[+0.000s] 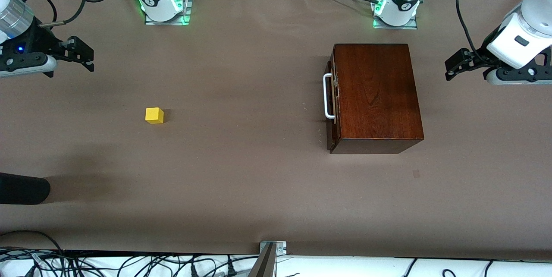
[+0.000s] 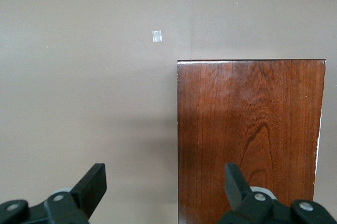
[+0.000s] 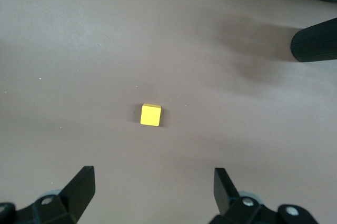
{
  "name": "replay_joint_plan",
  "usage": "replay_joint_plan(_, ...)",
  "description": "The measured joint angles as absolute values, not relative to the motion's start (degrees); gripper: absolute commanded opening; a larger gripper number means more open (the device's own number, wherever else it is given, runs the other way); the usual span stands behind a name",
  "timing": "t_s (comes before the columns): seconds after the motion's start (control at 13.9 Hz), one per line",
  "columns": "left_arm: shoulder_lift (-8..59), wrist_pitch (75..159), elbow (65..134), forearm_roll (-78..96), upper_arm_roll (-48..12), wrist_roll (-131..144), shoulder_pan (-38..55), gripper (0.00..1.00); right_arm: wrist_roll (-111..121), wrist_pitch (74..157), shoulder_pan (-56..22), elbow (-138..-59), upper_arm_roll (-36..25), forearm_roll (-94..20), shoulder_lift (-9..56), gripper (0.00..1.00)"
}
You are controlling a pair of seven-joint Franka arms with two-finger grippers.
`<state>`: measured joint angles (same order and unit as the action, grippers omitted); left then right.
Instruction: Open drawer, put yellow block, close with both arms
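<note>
The dark reddish-brown wooden box [image 1: 377, 96] stands toward the left arm's end of the table. Its drawer is shut, and the dark front with the white bar handle [image 1: 328, 96] faces the right arm's end. The yellow block [image 1: 154, 115] lies alone on the table toward the right arm's end. My left gripper [image 1: 449, 69] is open and empty, up beside the box on the side away from the handle; the left wrist view shows the box top [image 2: 250, 140] under my open left gripper [image 2: 163, 182]. My right gripper [image 1: 88, 58] is open and empty, up in the air. The right wrist view shows the block [image 3: 151, 114] past my open right gripper [image 3: 152, 184].
A dark cylindrical object [image 1: 23, 188] reaches in at the right arm's end, nearer the front camera than the block; it also shows in the right wrist view [image 3: 316, 40]. A small mark [image 1: 416, 174] lies on the brown table cover [image 1: 241, 160]. Cables run along the table edges.
</note>
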<state>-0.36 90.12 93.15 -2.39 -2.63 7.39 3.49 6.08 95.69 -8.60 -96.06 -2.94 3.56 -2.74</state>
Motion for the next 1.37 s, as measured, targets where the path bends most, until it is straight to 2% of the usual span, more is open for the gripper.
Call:
replay_joint_plan(0.43,1.4,83.43,93.12,-1.86,-3.57,7.43,3.82,1.0,6.08,95.69,-8.6,-96.04,-2.94,3.56,-2.74,1.0)
replay_joint_plan(0.65,2.57,79.55,93.13,-1.41,-8.88,7.6,4.87,1.0,6.08,95.69,-8.6,-96.03,-2.94,3.56,-2.74,1.0)
replay_joint_plan(1.01,9.9,85.24,90.88,-1.39,-20.26,15.75,6.63,1.0,6.08,95.69,-8.6,-95.99,-2.95,3.56,-2.74,1.0)
replay_joint_plan(1.37,20.56,95.19,87.06,-2.37,-22.23,30.25,14.05,1.0,6.08,95.69,-8.6,-95.94,-2.94,3.56,-2.74,1.0)
